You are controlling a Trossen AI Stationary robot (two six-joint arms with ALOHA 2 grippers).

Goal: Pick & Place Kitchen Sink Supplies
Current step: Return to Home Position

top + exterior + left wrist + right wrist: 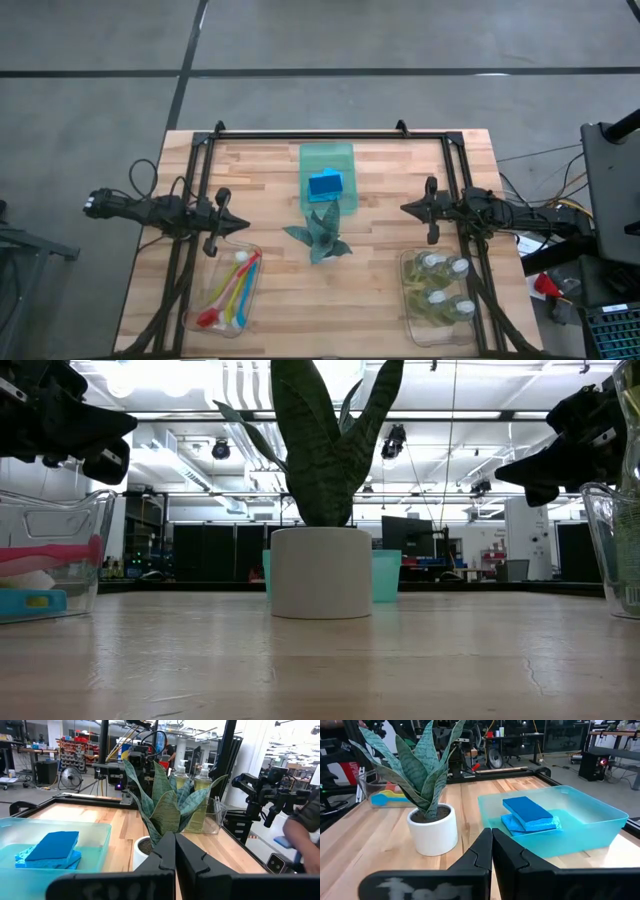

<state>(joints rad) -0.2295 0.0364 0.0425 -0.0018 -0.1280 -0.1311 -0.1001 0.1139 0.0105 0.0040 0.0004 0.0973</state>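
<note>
The left gripper (240, 226) and the right gripper (405, 208) are both pinched shut on nothing, the blue sponges (326, 185) lie in the green tray (344, 156), and an arm swinging too low could knock over the plant (318, 240) between them.

Wooden table (380, 300) fills lower middle of high view, light planks. Black metal frame (330, 133) along its upper edge and down both sides. Green tray (328, 158) at upper centre. White-potted plant (318, 240) just below tray, centre. Clear bin (205, 285) lower left. Second clear bin (440, 335) lower right.
</note>
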